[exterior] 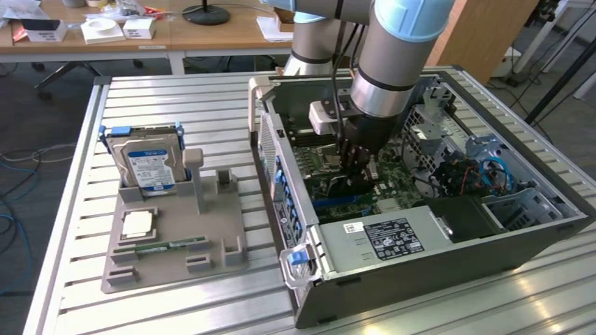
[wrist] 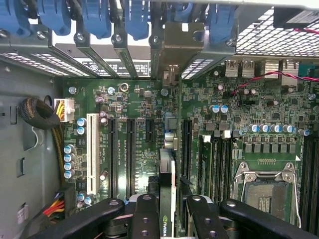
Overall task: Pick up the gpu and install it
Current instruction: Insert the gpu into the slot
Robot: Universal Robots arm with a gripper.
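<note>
The gpu (wrist: 166,174) is seen edge-on in the wrist view as a thin dark card. It stands upright over the motherboard (wrist: 134,99), among the black expansion slots. Its silver end bracket (wrist: 175,47) sits against the case's rear slot openings. My gripper (wrist: 169,215) is shut on the card, with a black finger (wrist: 144,216) on each side of it. In the exterior view my gripper (exterior: 359,167) reaches down inside the open computer case (exterior: 419,279), above the board. I cannot tell whether the card's lower edge is in a slot.
Blue slot latches (wrist: 94,17) line the case's rear wall. A white slot (wrist: 92,149), a cable bundle (wrist: 40,114) and the CPU socket (wrist: 264,189) flank the card. Toward the exterior view's left, a grey fixture (exterior: 219,234) holds a hard drive (exterior: 149,164), a chip (exterior: 137,223) and a RAM stick (exterior: 167,246).
</note>
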